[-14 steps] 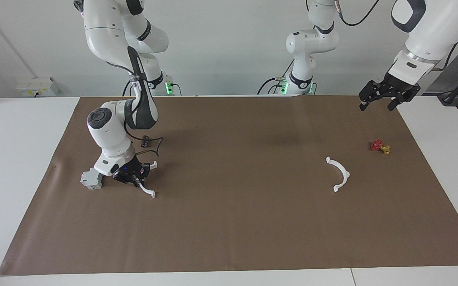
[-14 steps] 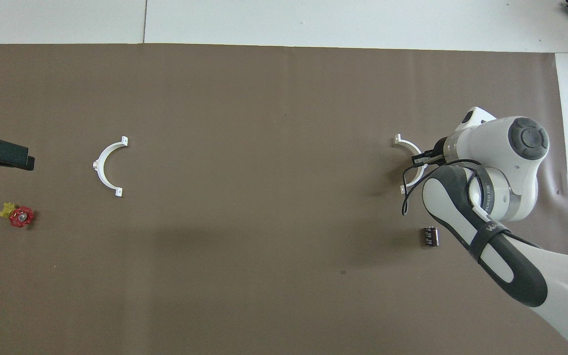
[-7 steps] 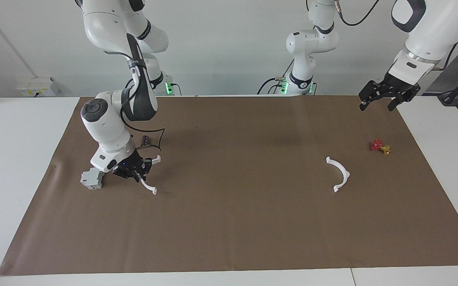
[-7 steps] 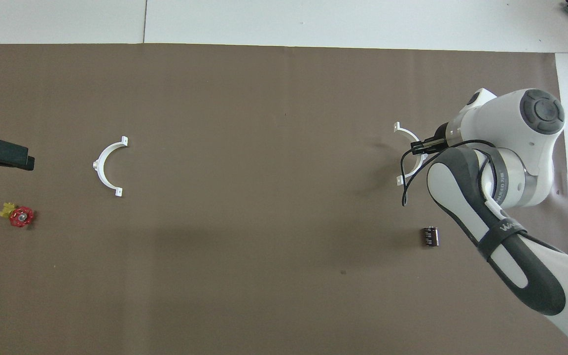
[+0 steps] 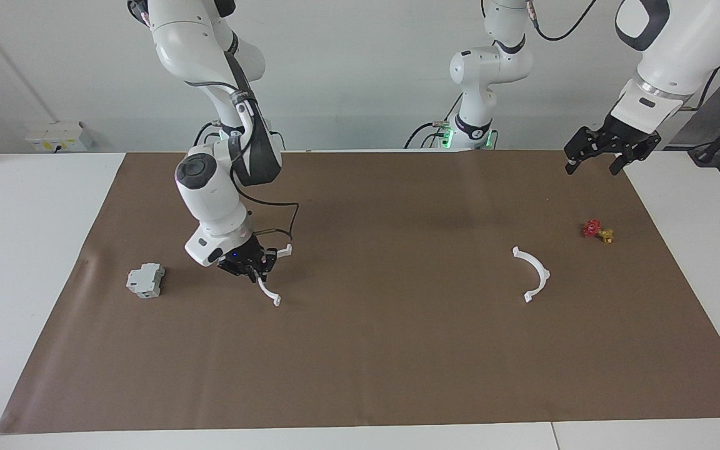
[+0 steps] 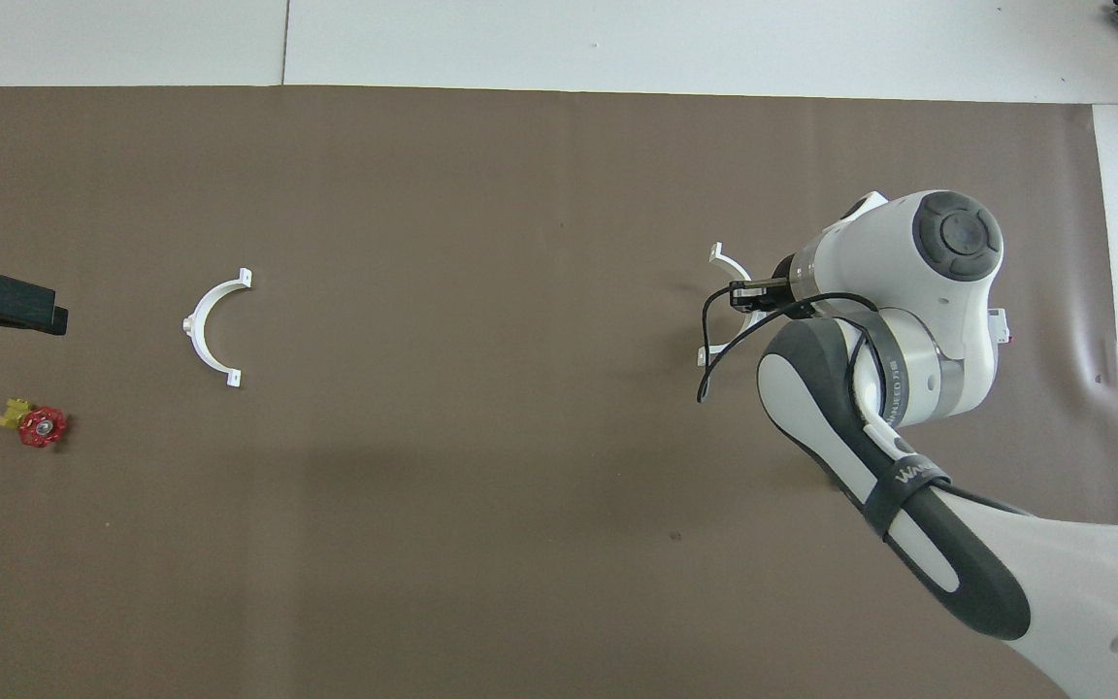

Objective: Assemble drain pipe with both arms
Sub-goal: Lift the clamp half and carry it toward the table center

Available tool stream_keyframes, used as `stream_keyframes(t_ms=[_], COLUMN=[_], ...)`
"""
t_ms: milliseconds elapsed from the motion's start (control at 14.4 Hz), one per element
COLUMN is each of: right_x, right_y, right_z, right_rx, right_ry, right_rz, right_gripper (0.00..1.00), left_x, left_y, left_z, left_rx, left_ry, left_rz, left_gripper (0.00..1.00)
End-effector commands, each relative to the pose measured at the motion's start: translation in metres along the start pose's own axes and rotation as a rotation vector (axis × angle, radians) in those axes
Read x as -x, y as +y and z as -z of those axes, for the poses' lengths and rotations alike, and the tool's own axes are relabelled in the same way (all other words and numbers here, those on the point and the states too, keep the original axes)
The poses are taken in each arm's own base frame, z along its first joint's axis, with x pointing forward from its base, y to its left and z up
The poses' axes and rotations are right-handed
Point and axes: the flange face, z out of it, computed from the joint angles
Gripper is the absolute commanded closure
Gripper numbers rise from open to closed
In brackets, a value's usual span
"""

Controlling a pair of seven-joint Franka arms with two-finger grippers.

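The drain pipe is in two white half-ring arcs. My right gripper [image 5: 254, 270] [image 6: 745, 294] is shut on the middle of one arc [image 5: 267, 291] [image 6: 732, 265] and holds it low over the brown mat [image 5: 360, 375], its two end tabs sticking out. The other arc [image 5: 538, 270] [image 6: 200, 325] lies flat on the mat toward the left arm's end of the table. My left gripper [image 5: 592, 161] [image 6: 6, 303] hangs open and empty in the air over the mat's edge, and that arm waits.
A grey-white blocky box [image 5: 145, 280] sits on the mat toward the right arm's end. A small red and yellow part [image 5: 597, 231] [image 6: 35, 424] lies near the lying arc, nearer to the robots. White table [image 5: 22, 281] borders the mat.
My right gripper has carried its arc away from the grey-white box, toward the middle of the table. The left arm and the lying arc have not moved.
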Motion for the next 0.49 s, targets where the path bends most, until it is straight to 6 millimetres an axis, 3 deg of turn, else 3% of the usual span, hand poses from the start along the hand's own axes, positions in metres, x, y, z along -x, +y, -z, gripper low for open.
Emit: stream_keyframes(t_ms=[0,208,416], right_x=[0.001,0.007,0.011], right_y=[-0.030,-0.058,-0.088], right_z=[-0.008,-0.020,-0.033], right_rx=[-0.015,-0.023,-0.038], right_ry=[0.026,0.036,0.048], right_rz=[-0.055,-0.089,-0.120], right_gripper=[1.00,1.00,1.00], left_x=[0.005,0.000,-0.002], left_y=[-0.001,-0.005,-0.029], left_z=[0.002,0.000,-0.017], left_rx=[0.013,0.003,-0.005], left_ry=[0.021,0.059,0.106], left_rz=[-0.003,0.002,0.041], left_gripper=[0.00,0.00,0.00])
